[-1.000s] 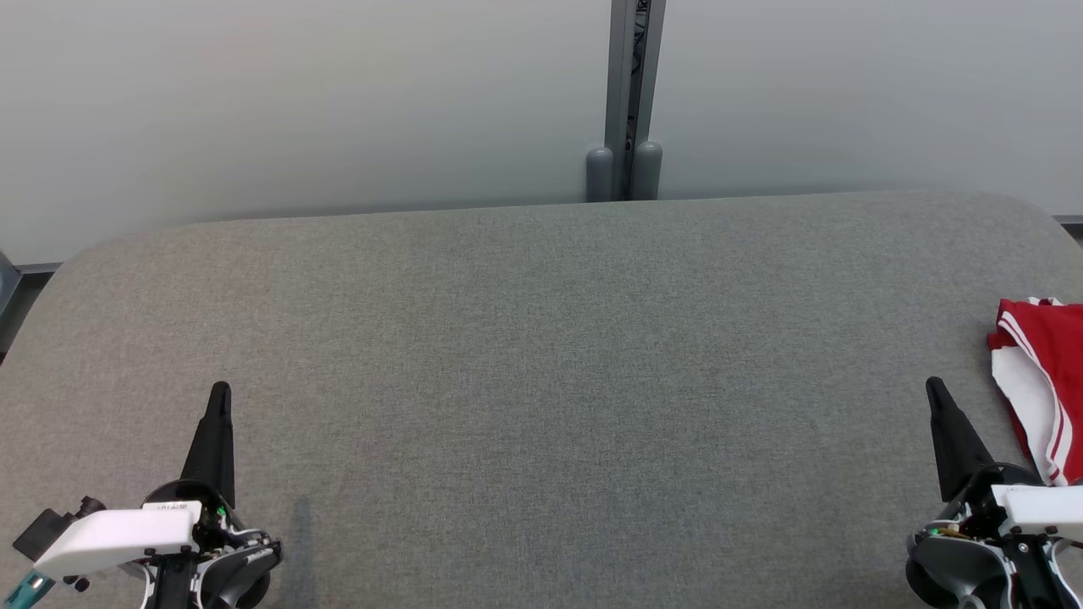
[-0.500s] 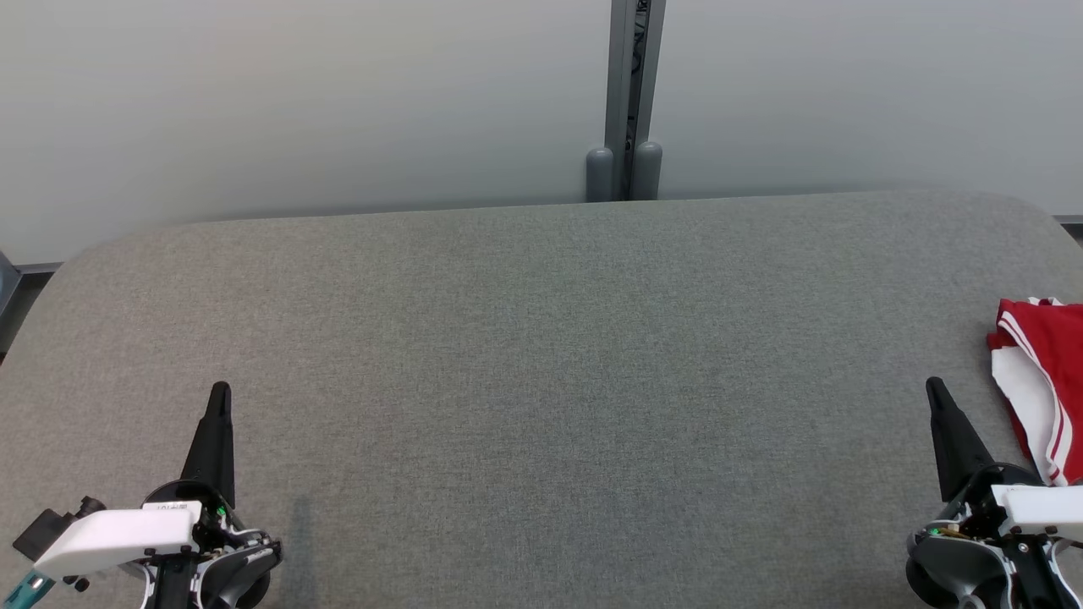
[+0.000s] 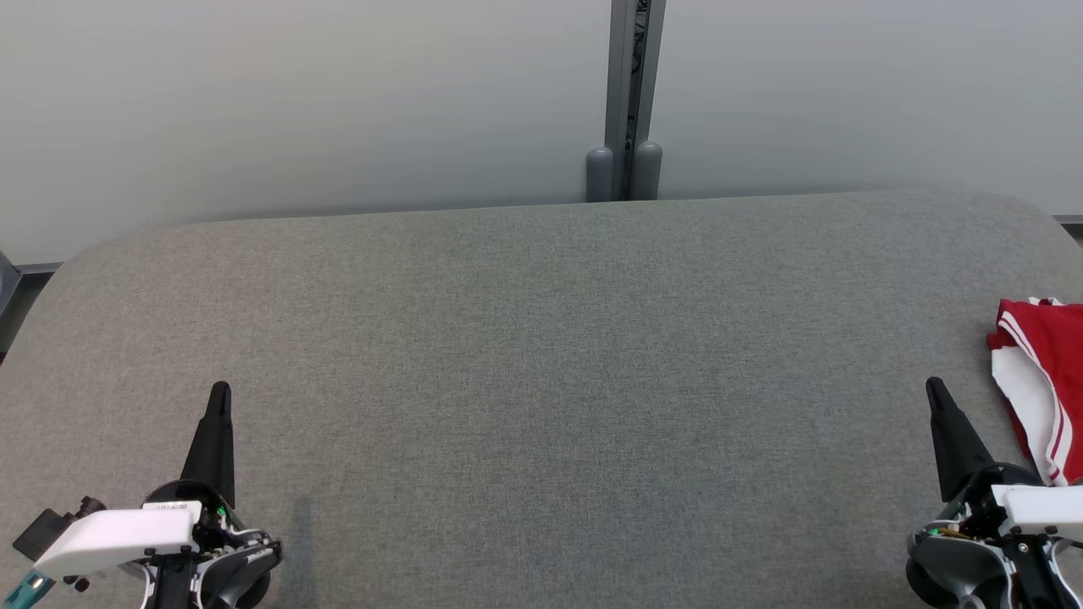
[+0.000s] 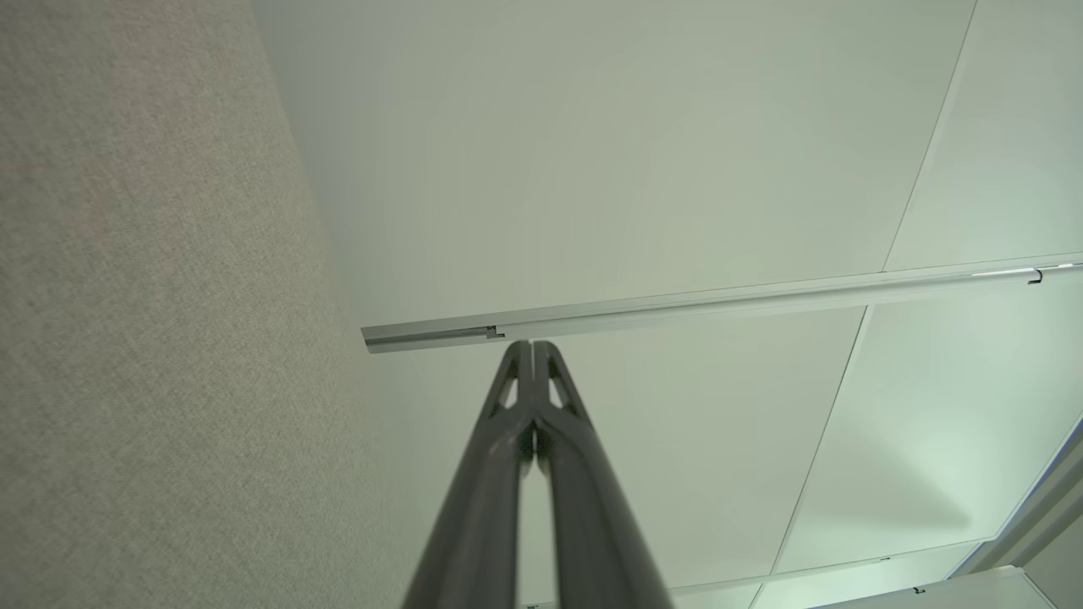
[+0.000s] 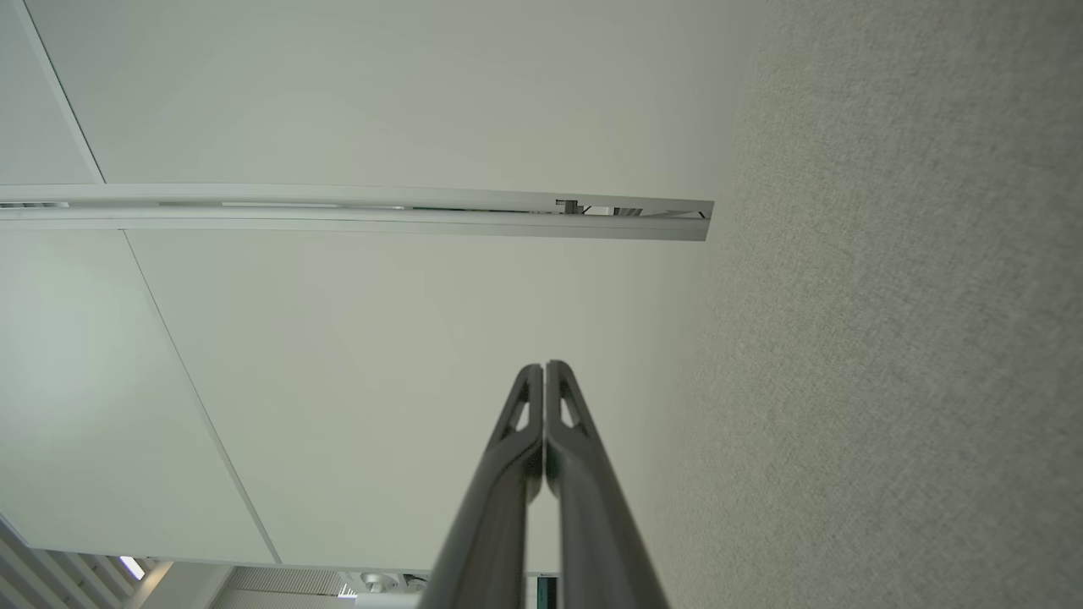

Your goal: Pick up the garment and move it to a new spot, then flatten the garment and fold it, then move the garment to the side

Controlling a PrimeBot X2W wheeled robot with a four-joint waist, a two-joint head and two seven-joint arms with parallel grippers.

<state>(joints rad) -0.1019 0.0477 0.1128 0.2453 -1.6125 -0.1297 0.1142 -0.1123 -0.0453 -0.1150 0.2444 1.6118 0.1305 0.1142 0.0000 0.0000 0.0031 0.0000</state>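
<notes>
A red garment with white stripes (image 3: 1045,381) lies folded at the right edge of the grey table (image 3: 541,381), cut off by the head view's border. My right gripper (image 3: 934,387) rests at the lower right, just left of the garment, shut and holding nothing; its fingers meet at the tips (image 5: 544,369). At the lower left, far from the garment, my left gripper (image 3: 220,391) is also shut and holds nothing, tips together (image 4: 530,345).
A pale wall with a grey vertical post (image 3: 626,101) stands behind the table's far edge. The table's corners are rounded. In the wrist views a metal rail (image 4: 719,296) crosses the pale panels.
</notes>
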